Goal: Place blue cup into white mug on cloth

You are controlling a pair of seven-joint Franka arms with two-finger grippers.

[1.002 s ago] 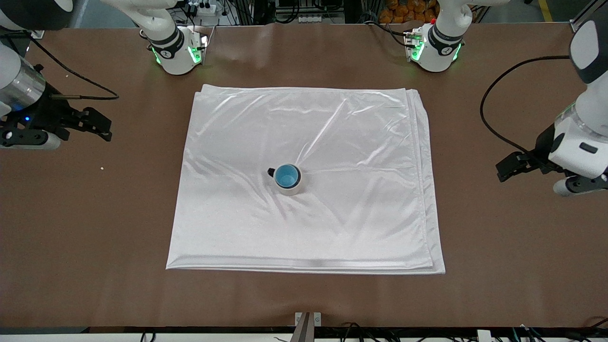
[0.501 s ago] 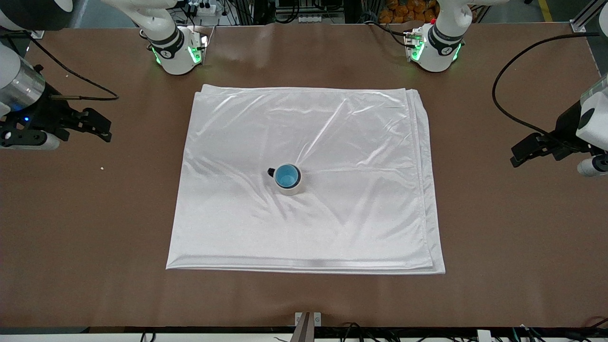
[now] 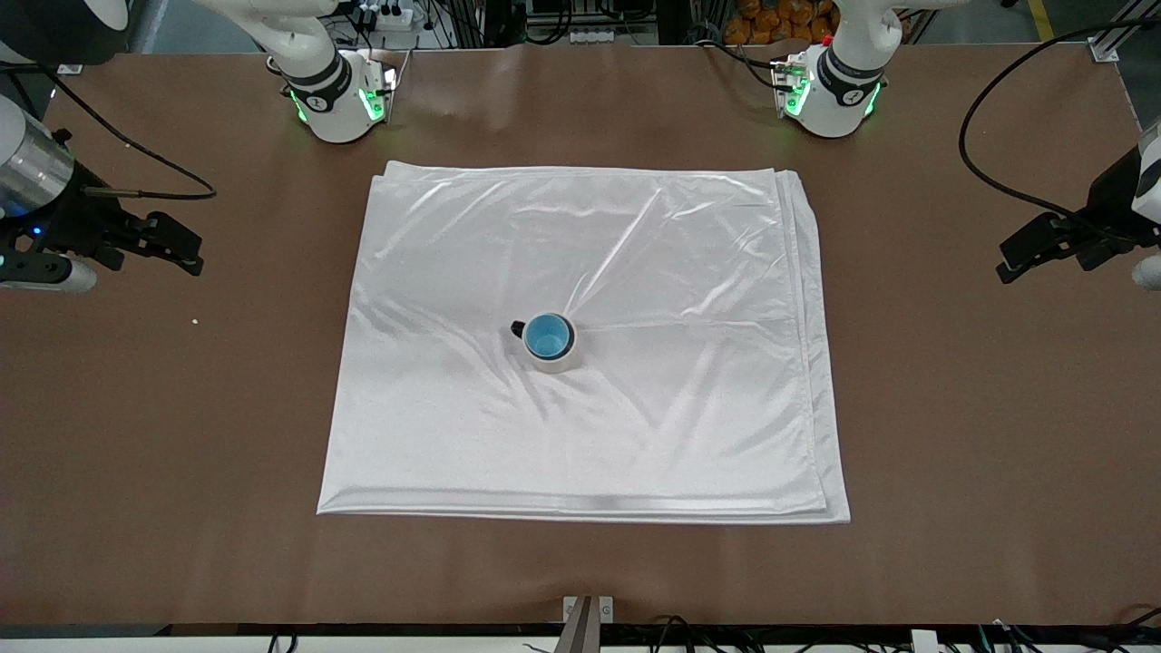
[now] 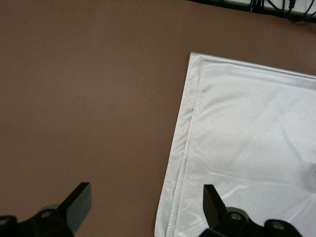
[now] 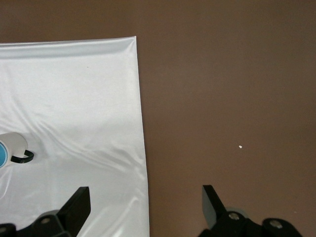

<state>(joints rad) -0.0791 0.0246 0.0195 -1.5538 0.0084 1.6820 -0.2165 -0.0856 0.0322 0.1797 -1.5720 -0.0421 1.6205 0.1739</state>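
Observation:
The blue cup (image 3: 547, 336) sits inside the white mug (image 3: 555, 362), which stands upright near the middle of the white cloth (image 3: 635, 254); the mug's dark handle points toward the right arm's end. My left gripper (image 3: 1023, 254) is open and empty over bare table off the cloth's edge at the left arm's end. My right gripper (image 3: 177, 247) is open and empty over bare table at the right arm's end. The right wrist view shows the right gripper (image 5: 144, 197), the cloth (image 5: 74, 98) and the mug (image 5: 14, 144). The left wrist view shows the left gripper (image 4: 145, 193) and the cloth (image 4: 247, 138).
The brown table (image 3: 952, 453) surrounds the cloth. A small white crumb (image 3: 195, 320) lies on it near the right gripper and also shows in the right wrist view (image 5: 240, 146). Black cables (image 3: 975, 172) trail from both wrists. Both arm bases (image 3: 337, 100) stand at the table's back edge.
The left gripper has drawn away from the cloth toward the table's end and toward the bases. The right gripper has shifted slightly outward. Cup and mug have not moved.

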